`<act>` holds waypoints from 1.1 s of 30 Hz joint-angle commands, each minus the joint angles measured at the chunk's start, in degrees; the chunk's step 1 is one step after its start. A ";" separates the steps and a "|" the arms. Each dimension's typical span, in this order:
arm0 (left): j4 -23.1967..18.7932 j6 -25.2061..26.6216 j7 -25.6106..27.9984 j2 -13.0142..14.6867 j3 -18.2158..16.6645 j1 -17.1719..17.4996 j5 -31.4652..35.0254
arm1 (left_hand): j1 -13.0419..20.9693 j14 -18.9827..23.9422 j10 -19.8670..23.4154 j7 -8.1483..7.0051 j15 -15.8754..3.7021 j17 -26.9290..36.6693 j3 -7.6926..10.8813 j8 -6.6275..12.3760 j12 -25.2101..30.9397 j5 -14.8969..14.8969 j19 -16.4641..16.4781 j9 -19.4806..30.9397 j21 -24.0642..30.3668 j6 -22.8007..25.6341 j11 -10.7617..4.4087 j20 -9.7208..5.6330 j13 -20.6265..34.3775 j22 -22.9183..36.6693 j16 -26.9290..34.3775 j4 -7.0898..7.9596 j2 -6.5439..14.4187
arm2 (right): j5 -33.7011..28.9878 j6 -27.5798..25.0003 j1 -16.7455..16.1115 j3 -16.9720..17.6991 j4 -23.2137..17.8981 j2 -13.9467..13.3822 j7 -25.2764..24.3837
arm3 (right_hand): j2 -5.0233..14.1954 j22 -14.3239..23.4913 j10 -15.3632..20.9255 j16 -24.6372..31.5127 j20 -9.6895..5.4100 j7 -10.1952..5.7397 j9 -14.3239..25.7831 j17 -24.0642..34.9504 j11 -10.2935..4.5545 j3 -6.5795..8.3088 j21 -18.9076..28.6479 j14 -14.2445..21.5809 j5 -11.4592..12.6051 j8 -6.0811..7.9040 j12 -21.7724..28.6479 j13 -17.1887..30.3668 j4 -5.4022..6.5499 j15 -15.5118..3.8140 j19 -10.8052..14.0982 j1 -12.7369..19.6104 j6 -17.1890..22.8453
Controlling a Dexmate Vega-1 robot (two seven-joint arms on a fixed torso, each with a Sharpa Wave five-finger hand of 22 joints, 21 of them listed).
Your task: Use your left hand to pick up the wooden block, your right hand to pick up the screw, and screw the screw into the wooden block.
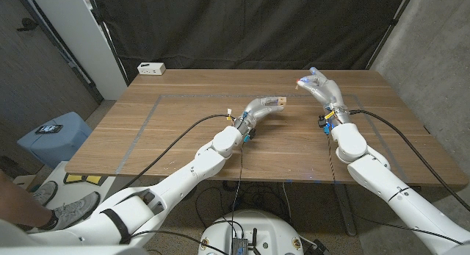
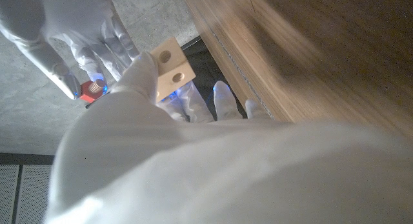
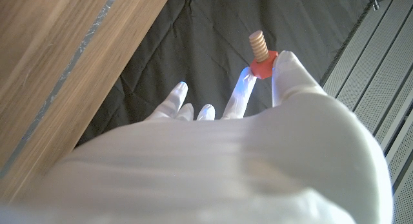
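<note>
Both pickups look done, so the step in hand is bringing the parts together. Near the centre of the head view the left hand (image 1: 258, 109) grips the wooden block (image 1: 277, 102) above the table (image 1: 183, 137), its two holes showing in the left wrist view. Right of centre, the right hand (image 1: 321, 88) pinches the screw (image 3: 261, 56) by its red head — thread pointing out. They are apart — next, the thread must line up with a hole, then turn.

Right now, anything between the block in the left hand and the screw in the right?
Nothing. In the head view the stretch between the wooden block and the screw is open air over bare table. The left hand and right hand are apart.
</note>
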 commanded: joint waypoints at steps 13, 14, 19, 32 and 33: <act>0.89 1.39 -0.69 -1.14 -0.07 -0.37 -1.86 | -0.48 0.72 0.43 0.06 -4.41 0.07 -0.16 0.42 -0.16 0.17 0.44 0.20 0.35 0.61 0.11 0.10 0.11 0.10 0.49 0.16 -0.03 | -2.67 2.97 3.02 -2.18 3.98 3.95 -1.91 | -0.73 0.13 0.33 -0.03 -0.71 -0.02 -0.92 0.15 -0.36 0.18 -0.01 0.75 0.25 0.02 -0.13 0.21 -0.31 -1.14 0.33 0.82 0.61; 0.83 1.48 -0.66 -1.10 -0.06 -0.37 -1.85 | -0.50 0.72 0.44 0.06 -4.40 0.07 -0.18 0.42 -0.16 0.17 0.44 0.19 0.35 0.64 0.11 0.10 0.12 0.10 0.49 0.17 -0.04 | -2.73 2.89 3.14 -2.26 4.06 4.13 -2.04 | -0.74 0.13 0.31 -0.03 -0.71 -0.08 -1.01 0.15 -0.42 0.22 -0.01 0.77 0.28 -0.06 -0.15 0.21 -0.33 -1.17 0.34 0.90 0.48; 0.50 1.97 -0.47 -1.03 -0.16 -0.28 -2.07 | -0.60 0.75 0.50 0.07 -4.44 0.07 -0.22 0.44 -0.17 0.17 0.43 0.19 0.34 0.71 0.11 0.13 0.13 0.10 0.49 0.20 -0.04 | -3.32 2.83 3.45 -2.66 4.33 4.48 -2.33 | -0.79 0.13 0.37 -0.09 -0.75 -0.15 -1.23 0.15 -0.44 0.35 -0.03 0.75 0.35 -0.11 -0.16 0.22 -0.38 -1.19 0.33 1.16 0.46; -0.25 2.74 0.50 -1.27 -0.32 0.43 -2.61 | -0.90 0.85 0.69 0.04 -4.40 0.07 -0.43 0.43 -0.21 0.18 0.48 0.17 0.34 0.79 0.11 0.16 0.17 0.11 0.48 0.23 -0.13 | -5.35 2.40 3.60 -3.40 4.23 4.28 -2.96 | -0.88 0.13 0.31 -0.16 -0.77 0.04 -1.59 0.16 -0.36 0.55 -0.06 0.79 0.45 -0.16 -0.23 0.23 -0.39 -1.22 0.32 1.51 0.42; -0.30 2.79 0.48 -1.22 -0.24 0.41 -2.51 | -0.91 0.84 0.70 0.04 -4.41 0.07 -0.44 0.43 -0.21 0.19 0.46 0.17 0.33 0.80 0.11 0.19 0.17 0.11 0.48 0.23 -0.13 | -5.43 2.44 3.61 -3.44 4.23 4.29 -2.97 | -0.92 0.13 0.31 -0.16 -0.77 0.09 -1.62 0.15 -0.39 0.56 -0.05 0.80 0.46 -0.17 -0.24 0.23 -0.40 -1.18 0.34 1.55 0.39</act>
